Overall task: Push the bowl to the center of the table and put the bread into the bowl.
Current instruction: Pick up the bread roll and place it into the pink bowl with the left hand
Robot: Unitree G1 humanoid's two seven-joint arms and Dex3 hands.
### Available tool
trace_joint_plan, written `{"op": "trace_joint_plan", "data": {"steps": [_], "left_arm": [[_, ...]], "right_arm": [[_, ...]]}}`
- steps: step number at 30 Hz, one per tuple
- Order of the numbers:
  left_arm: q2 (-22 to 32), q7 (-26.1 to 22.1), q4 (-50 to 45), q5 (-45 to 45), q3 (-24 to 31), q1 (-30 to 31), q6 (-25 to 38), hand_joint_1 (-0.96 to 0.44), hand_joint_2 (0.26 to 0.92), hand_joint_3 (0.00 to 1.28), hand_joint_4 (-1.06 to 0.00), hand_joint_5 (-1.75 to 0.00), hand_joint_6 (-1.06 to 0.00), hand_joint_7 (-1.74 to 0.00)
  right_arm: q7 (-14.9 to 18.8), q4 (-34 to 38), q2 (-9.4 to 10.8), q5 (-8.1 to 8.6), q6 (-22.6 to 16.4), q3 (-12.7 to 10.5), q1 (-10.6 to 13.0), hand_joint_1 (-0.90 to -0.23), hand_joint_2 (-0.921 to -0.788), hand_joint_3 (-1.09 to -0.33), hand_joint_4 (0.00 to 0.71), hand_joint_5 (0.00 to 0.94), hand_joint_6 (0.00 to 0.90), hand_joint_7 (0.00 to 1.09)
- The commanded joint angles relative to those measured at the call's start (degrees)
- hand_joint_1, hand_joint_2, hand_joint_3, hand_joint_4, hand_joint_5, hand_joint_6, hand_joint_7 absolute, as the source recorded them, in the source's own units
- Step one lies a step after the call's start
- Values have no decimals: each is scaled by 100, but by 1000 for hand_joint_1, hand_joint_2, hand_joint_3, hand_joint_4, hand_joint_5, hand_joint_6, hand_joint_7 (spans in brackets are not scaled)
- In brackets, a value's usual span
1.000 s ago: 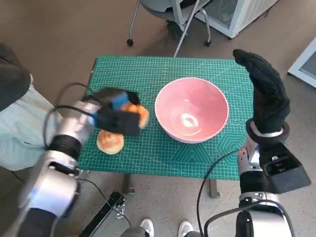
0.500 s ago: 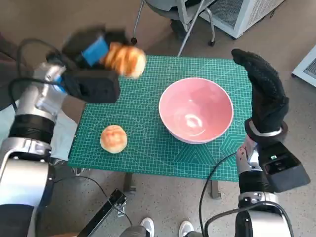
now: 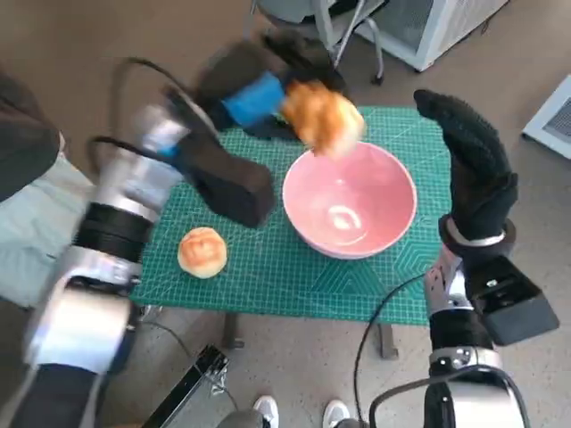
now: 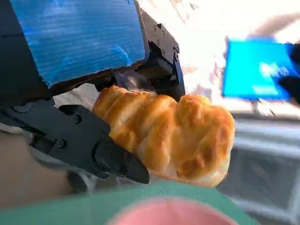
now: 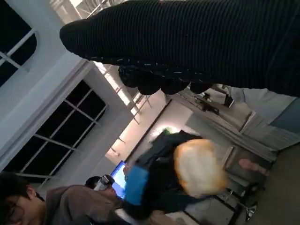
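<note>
Bread is pinched in the left hand right over the pink bowl's far rim, right hand spread beside it, so letting go early could bounce it off the rim.

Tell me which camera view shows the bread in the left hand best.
The left wrist view: the bread fills the frame, sharp, held between the left hand's fingers. The head view shows it blurred above the bowl's far rim. The right wrist view shows it small and soft against the blue-taped hand.
</note>
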Motion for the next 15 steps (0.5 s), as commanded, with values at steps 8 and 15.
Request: {"op": "trace_joint_plan", "data": {"steps": [8,15], "left_arm": [[-726,-748,1006,301,-499,-160,671,-1,921,186,-501,-1334,-546,-1274],[-750,-1742,971,270,-558,-76,1287,-138,761,128,-39,-156,-38,-407]], "right_arm": [[33,-119,21,23,42,60,229,-584,-921,-711,346,3,44,843],[31,-186,-5,43,38,65,320,-600,-921,-708,346,2,41,842]]}}
